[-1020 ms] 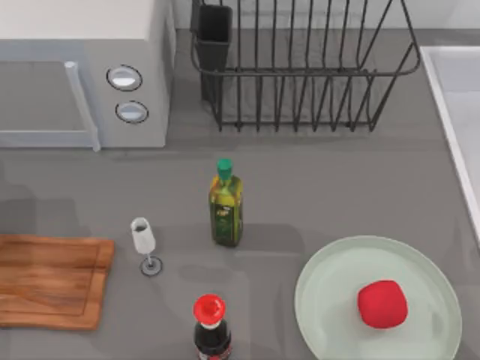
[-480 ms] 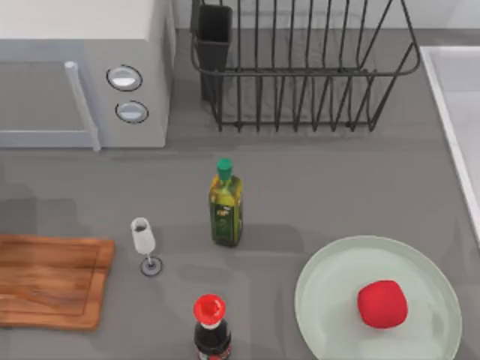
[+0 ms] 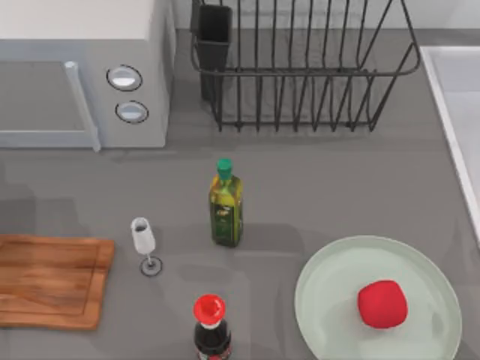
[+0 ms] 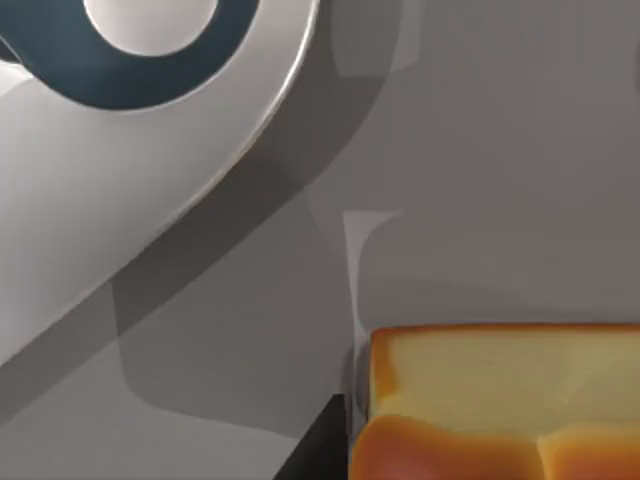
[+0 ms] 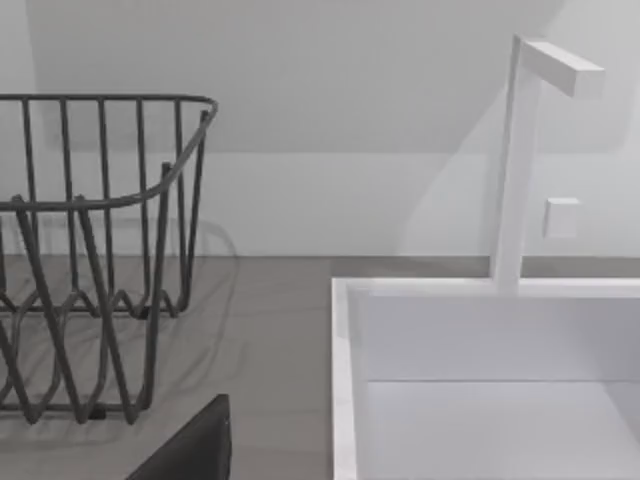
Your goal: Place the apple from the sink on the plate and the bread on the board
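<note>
The red apple [image 3: 382,303] lies on the pale green plate [image 3: 330,300] at the front right of the table. At the front left the wooden board [image 3: 49,281] lies bare. The golden-brown bread [image 4: 500,400] rests on a grey surface close in the left wrist view, and a dark part of my left gripper [image 4: 312,455] sits right beside its edge. The sink [image 3: 454,112] runs along the right side, and its white rim [image 5: 345,380] appears in the right wrist view. A dark part of my right gripper [image 5: 190,450] shows short of that rim.
A microwave [image 3: 82,75] stands at the back left and a wire dish rack [image 3: 300,67] at the back centre. Mid-table stand an oil bottle [image 3: 226,214], a wine glass [image 3: 144,244] and a red-capped dark bottle [image 3: 211,330]. A white tap [image 5: 515,160] rises behind the sink.
</note>
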Tool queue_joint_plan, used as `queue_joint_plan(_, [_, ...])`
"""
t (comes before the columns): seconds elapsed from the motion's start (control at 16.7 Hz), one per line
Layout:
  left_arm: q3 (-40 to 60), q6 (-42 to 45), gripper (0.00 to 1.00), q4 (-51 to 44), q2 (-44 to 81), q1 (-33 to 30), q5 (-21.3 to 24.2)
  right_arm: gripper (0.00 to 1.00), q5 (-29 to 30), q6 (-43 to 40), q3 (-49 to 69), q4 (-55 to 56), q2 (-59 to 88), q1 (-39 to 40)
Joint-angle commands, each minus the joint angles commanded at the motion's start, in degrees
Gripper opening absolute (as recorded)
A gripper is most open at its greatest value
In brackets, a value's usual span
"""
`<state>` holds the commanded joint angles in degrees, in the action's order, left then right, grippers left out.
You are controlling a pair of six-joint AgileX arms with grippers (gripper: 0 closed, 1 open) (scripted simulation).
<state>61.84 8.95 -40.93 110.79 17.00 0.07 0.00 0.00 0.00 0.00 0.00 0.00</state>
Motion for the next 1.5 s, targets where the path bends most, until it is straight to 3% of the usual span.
queue_joint_plan(0.3, [0.95, 0.95, 0.00, -2.93, -3.45, -0.85, 0.89, 1.00, 0.00, 0.00, 0.00, 0.00, 0.00, 0.00])
queue_joint_plan(0.84, [12.50, 2.29, 0.00, -23.21, -12.60, -3.05, -0.34, 1.00, 0.00, 0.00, 0.00, 0.00, 0.00, 0.00])
queue_joint_plan(1.5, [14.60, -0.17, 0.00, -23.01, -10.00, -0.40, 0.17, 1.00, 0.00, 0.00, 0.00, 0.00, 0.00, 0.00])
